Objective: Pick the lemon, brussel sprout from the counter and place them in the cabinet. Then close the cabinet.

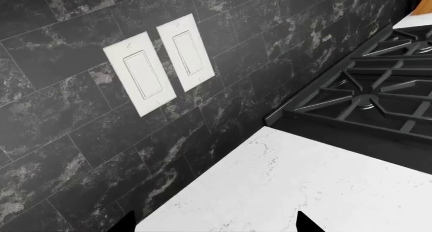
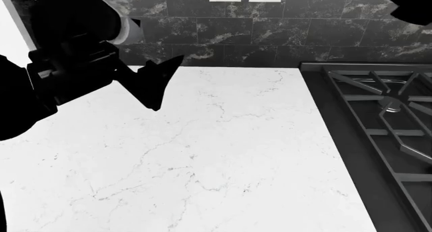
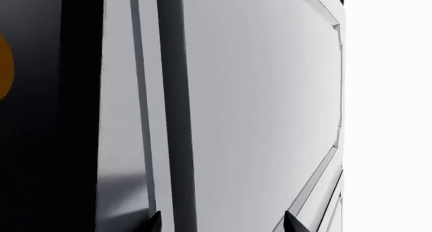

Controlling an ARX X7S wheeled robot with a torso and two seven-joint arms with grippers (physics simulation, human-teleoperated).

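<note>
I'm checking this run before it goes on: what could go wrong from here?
1. The right gripper, jaws open and empty, sits very close to the cabinet door; a careless push could scrape or jam it.
2. Only an orange sliver shows in the dark gap; whether the sprout is inside cannot be told.
3. The left gripper hangs over the counter near the tiled back wall; a swing could hit it.
</note>
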